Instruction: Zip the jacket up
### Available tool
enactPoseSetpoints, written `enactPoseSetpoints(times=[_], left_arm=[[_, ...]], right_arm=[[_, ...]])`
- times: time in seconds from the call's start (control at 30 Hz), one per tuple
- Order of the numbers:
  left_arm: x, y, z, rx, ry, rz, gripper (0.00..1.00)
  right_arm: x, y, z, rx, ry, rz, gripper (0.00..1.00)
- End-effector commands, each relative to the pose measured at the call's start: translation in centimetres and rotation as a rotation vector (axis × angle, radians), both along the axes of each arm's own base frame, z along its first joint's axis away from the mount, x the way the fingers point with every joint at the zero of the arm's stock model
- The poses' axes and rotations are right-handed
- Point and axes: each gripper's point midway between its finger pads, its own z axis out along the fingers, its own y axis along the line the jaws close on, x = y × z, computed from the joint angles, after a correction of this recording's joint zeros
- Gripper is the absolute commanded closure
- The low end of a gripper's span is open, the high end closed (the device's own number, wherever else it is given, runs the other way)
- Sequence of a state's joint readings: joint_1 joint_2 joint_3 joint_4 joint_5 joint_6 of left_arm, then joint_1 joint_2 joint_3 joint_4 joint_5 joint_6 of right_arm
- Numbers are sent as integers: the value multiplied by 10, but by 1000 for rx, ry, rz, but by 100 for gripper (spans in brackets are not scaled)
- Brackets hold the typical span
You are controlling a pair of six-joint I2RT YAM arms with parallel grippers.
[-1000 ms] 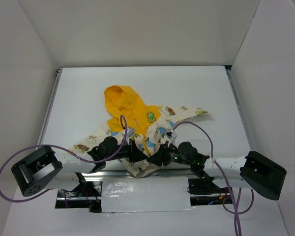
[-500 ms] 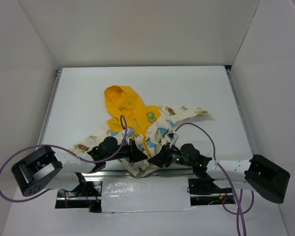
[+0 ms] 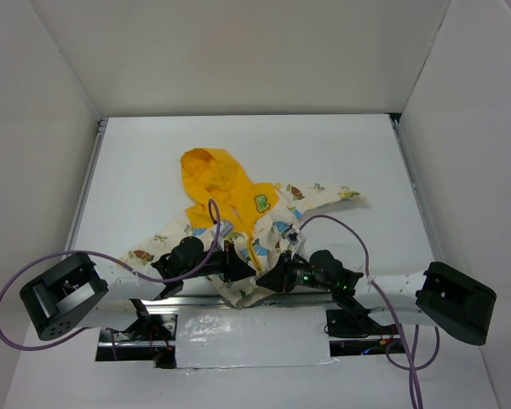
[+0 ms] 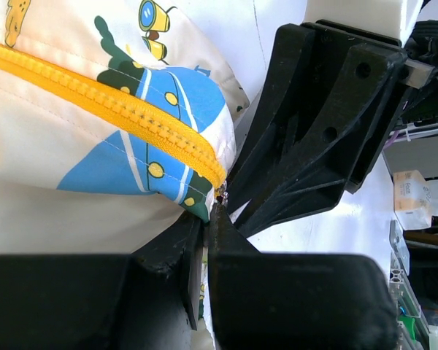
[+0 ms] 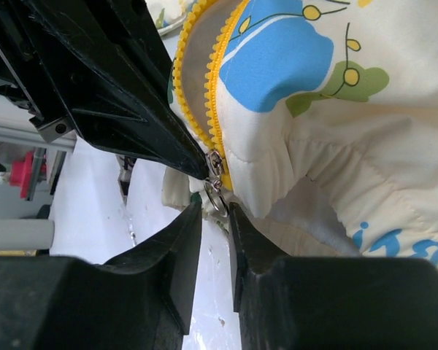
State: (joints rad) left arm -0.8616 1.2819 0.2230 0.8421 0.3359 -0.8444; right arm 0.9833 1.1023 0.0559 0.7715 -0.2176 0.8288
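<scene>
Fingers (image 4: 292,292) of the left end effector (image 4: 207,219) sit low at the near edge of the bench (image 3: 145,153). The jaws are drawn almost together, with only a thin slit between them. The bottom corner of the jacket (image 3: 238,213) is pinched in that slit, just where the teeth of the yellow zipper (image 4: 109,102) end. In the left wrist view the printed cream fabric spreads up and to the left from the fingertips.

The jacket lies at the middle of the bench, front up. Its yellow hood (image 3: 211,175) points toward the far side, a sleeve reaches out to either side, and the hem is toward the arms, where both end effectors meet it.

Just right of that grip, the right end effector (image 5: 214,211) faces the left one, tip close to tip at the hem. Its jaws stand narrow. The small metal pull ring (image 5: 216,197) of the zipper slider hangs at the mouth of the gap, but I cannot tell whether the pads press on it. Above the slider the two rows of yellow teeth run apart from each other, with the printed panel to their right.
</scene>
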Motion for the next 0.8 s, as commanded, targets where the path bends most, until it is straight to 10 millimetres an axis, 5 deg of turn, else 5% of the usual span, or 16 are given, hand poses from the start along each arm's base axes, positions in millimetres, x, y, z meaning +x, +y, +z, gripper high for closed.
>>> enactPoseSetpoints(times=[0.0,0.13,0.47,0.77], left_arm=[[7,-14,30,-84,-69,-16,100],[7,-14,31,-85,-69,-20,100],[7,-14,28,-78,-66,-22,100],[6,-16,29,-86,-68,-37,100]], right_arm=[[3,8,19,68,-44,1,72],[5,7,19,61,-47,-14,87],[10,5,27,80,-38,-52,100],[21,6,50,66,159,-178,100]])
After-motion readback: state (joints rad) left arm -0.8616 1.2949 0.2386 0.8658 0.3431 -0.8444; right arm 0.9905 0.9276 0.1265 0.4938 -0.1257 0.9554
